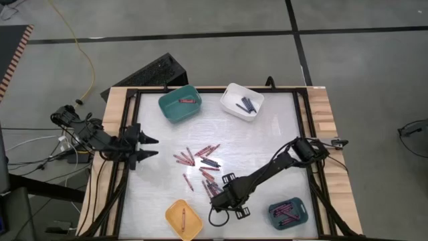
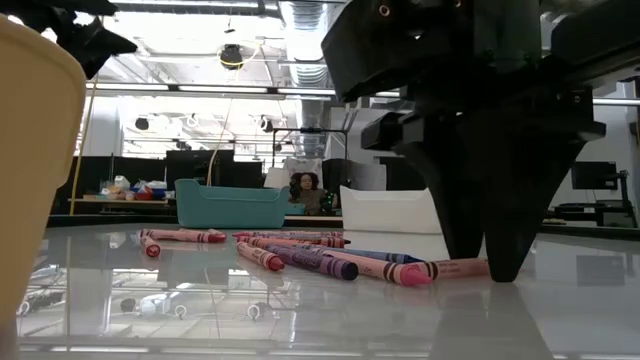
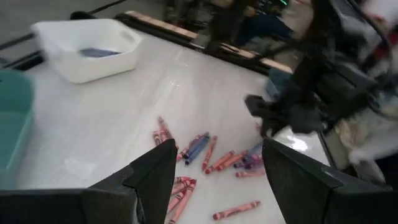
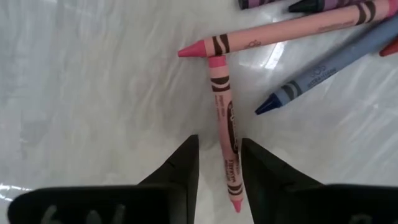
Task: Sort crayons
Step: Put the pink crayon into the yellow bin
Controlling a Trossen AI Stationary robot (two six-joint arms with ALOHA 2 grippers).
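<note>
You can read no text here. The pink crayon (image 4: 225, 134) between the right gripper's (image 4: 219, 163) fingers carries dark print along its wrapper, and so does the longer crayon (image 4: 273, 34) touching its tip, but both are too small to make out.

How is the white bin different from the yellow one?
The white bin sits at the table's far edge, while the yellow bin sits at the near edge. The white bin holds several dark blue crayons; the yellow bin holds a single reddish crayon. Both are small open plastic bins.
</note>
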